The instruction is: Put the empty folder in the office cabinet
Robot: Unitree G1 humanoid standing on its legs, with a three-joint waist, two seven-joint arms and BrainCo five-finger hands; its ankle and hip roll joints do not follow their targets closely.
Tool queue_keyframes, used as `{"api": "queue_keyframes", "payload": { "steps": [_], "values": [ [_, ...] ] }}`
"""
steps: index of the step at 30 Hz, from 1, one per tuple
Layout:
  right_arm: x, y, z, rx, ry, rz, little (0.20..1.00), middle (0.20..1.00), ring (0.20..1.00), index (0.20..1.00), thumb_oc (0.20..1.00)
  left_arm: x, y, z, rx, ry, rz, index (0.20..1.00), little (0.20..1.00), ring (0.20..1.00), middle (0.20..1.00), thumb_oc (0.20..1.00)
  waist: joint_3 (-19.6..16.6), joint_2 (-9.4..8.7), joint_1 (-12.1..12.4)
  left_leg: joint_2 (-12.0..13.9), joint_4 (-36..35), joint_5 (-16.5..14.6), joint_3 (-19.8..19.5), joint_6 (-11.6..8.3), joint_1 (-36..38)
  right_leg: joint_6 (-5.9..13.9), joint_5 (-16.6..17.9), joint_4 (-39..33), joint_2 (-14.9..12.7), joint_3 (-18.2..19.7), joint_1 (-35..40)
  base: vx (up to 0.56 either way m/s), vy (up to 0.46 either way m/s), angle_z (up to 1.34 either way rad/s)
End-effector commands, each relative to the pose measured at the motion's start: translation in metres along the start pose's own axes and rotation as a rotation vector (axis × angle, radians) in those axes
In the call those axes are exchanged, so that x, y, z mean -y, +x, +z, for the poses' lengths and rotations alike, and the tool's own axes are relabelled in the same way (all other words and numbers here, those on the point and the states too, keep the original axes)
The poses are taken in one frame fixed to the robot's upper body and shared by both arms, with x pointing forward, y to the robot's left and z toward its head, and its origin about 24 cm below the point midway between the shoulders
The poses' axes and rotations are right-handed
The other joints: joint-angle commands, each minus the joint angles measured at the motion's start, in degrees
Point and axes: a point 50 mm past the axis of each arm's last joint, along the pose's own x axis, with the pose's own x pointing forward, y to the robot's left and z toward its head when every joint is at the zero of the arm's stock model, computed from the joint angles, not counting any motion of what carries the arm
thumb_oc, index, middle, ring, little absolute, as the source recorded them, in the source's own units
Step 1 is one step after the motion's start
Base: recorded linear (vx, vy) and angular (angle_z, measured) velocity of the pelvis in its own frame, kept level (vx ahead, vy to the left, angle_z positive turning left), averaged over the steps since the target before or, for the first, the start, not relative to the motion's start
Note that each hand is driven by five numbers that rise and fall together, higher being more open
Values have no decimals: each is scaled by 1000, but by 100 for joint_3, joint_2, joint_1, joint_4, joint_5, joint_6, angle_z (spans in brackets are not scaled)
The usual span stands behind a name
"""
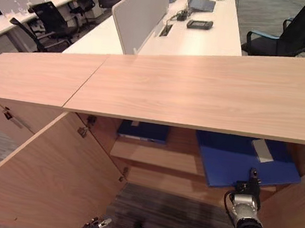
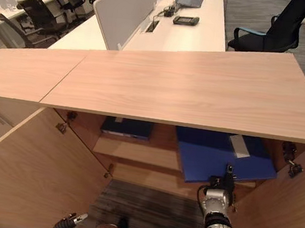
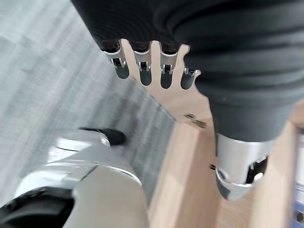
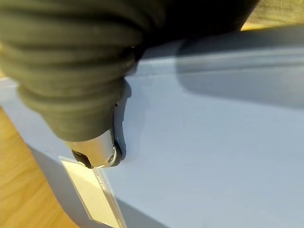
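Blue folder (image 1: 243, 160) is being lodged on the cabinet shelf (image 1: 158, 159). Right hand (image 4: 95, 152): closed on the folder's near edge. Next, release is required.

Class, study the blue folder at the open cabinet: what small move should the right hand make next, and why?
Probably push the blue folder a little farther in. It lies on the cabinet shelf with its near edge jutting past the front, and the right hand is at that edge.

- Even overhead office light is brightening the cabinet top (image 1: 199, 92).
- Shadow is darkening the cabinet interior (image 1: 153, 152) beneath it.
- Blur is softening the floor (image 3: 42, 85) in the left wrist view.
- Soft shadow is crossing the blue folder (image 4: 213, 142).
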Motion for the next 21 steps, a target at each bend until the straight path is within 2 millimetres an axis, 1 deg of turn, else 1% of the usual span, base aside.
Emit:
{"api": "queue_keyframes", "payload": {
  "steps": [1, 3, 4, 5, 6, 9, 10, 11, 12, 13, 15, 16, 17, 18, 19, 20, 21],
  "values": [
    [-61, -1, 4, 36, 33, 211, 200, 200, 200, 200, 200, -18, 2, 14, 30, 64, 39, 1000, 1000, 1000, 1000, 1000, 73, -360, 268, 110, 68, 643, 87, -109, -882, 220, -775, -733, 28, 37, 1322, 321, 148, 12],
    [-58, -1, 0, 23, 21, 206, 200, 200, 200, 200, 200, -21, 1, 11, 15, 75, 49, 1000, 1000, 1000, 1000, 1000, -27, -389, 332, 109, -46, 767, 146, -55, -723, 254, -803, -733, 33, 83, 1434, 288, 168, -27],
    [-56, -2, -3, 13, 15, 202, 200, 200, 200, 200, 200, -23, 0, 9, 10, 81, 54, 1000, 1000, 1000, 1000, 1000, -65, -454, 343, 48, -54, 742, 149, -12, -658, 268, -780, -728, -18, 126, 1477, 203, 131, -52],
    [-56, -2, -4, 12, 16, 201, 200, 200, 200, 200, 200, -24, 0, 9, 9, 82, 56, 1000, 1000, 1000, 1000, 1000, -62, -476, 353, 33, -60, 737, 168, -5, -642, 277, -784, -729, -40, 136, 1482, 241, 165, -34],
    [-53, -4, -11, -10, 22, 195, 200, 200, 200, 200, 200, -29, 0, 11, 6, 99, 67, 1000, 1000, 1000, 1000, 1000, -95, -616, 371, -75, -30, 645, 203, 125, -581, 329, -762, -534, -169, 199, 1486, 195, 174, -15],
    [-59, -7, -21, -37, 46, 210, 200, 200, 200, 200, 200, -35, 1, 23, 32, 142, 74, 1000, 1000, 1000, 1000, 1000, -58, -807, 405, -258, 48, 407, 373, 385, -487, 485, -752, 209, -440, 338, 1122, 151, 191, 6],
    [-59, -7, -21, -37, 46, 210, 200, 200, 200, 200, 200, -35, 1, 23, 32, 142, 74, 1000, 1000, 1000, 1000, 1000, -63, -815, 415, -262, 50, 405, 384, 387, -492, 488, -763, 229, -449, 351, 1102, 95, 187, -5],
    [-62, -8, -23, -43, 53, 223, 200, 200, 200, 200, 200, -37, 2, 32, 57, 152, 80, 1000, 1000, 1000, 1000, 1000, -3, -826, 361, -309, 67, 291, 419, 482, -404, 597, -575, 708, -505, 378, 833, 71, 201, -20],
    [-67, -9, -24, -47, 62, 239, 200, 200, 200, 200, 200, -40, 2, 37, 75, 144, 91, 1000, 1000, 1000, 1000, 1000, 84, -781, 300, -320, 63, 231, 443, 533, -320, 682, -275, 1154, -566, 409, 499, 73, 281, -29],
    [-73, -11, -27, -53, 71, 258, 200, 200, 200, 200, 200, -40, 2, 39, 84, 136, 94, 1000, 1000, 1000, 1000, 1000, 161, -722, 252, -329, 54, 199, 467, 595, -270, 747, -56, 1523, -589, 474, 233, 12, 226, -28],
    [-78, -15, -32, -67, 68, 281, 200, 200, 200, 200, 200, -45, 1, 40, 88, 136, 108, 1000, 1000, 1000, 1000, 1000, 233, -596, 182, -316, -39, 121, 552, 690, -108, 788, 43, 2003, -568, 464, -118, 48, 198, -26],
    [-77, -15, -33, -69, 63, 283, 200, 200, 200, 200, 200, -46, 1, 40, 88, 135, 110, 1000, 1000, 1000, 1000, 1000, 247, -569, 161, -341, -100, 84, 566, 710, -9, 794, 58, 2039, -559, 441, -188, 112, 129, -25],
    [-76, -15, -33, -70, 67, 280, 200, 200, 200, 200, 200, -47, 0, 40, 90, 133, 111, 1000, 1000, 1000, 1000, 1000, 258, -553, 146, -389, -136, 36, 563, 711, 73, 759, 3, 1899, -572, 410, -263, 157, 68, -25],
    [-74, -15, -33, -68, 69, 270, 200, 200, 200, 200, 200, -47, 0, 40, 90, 129, 111, 1000, 1000, 1000, 1000, 1000, 248, -568, 137, -453, -183, -11, 557, 704, 154, 709, -92, 1605, -600, 351, -244, 178, 18, -26],
    [-70, -13, -31, -61, 73, 256, 200, 200, 200, 200, 200, -48, 0, 41, 92, 124, 115, 1000, 1000, 1000, 1000, 1000, 243, -585, 117, -505, -210, -59, 541, 679, 211, 645, -171, 1155, -622, 283, -205, 142, -17, -23],
    [-70, -14, -31, -62, 73, 255, 200, 200, 200, 200, 200, -48, 0, 40, 91, 124, 115, 1000, 1000, 1000, 1000, 1000, 241, -582, 106, -498, -209, -72, 527, 673, 223, 640, -159, 1085, -609, 252, -146, 196, -77, 17],
    [-69, -12, -27, -45, 88, 244, 200, 200, 200, 200, 200, -51, -1, 39, 88, 112, 123, 1000, 1000, 1000, 1000, 1000, 263, -588, 50, -513, -244, -161, 472, 600, 343, 641, 41, 332, -714, 194, -323, 275, -128, 30]
  ]
}}
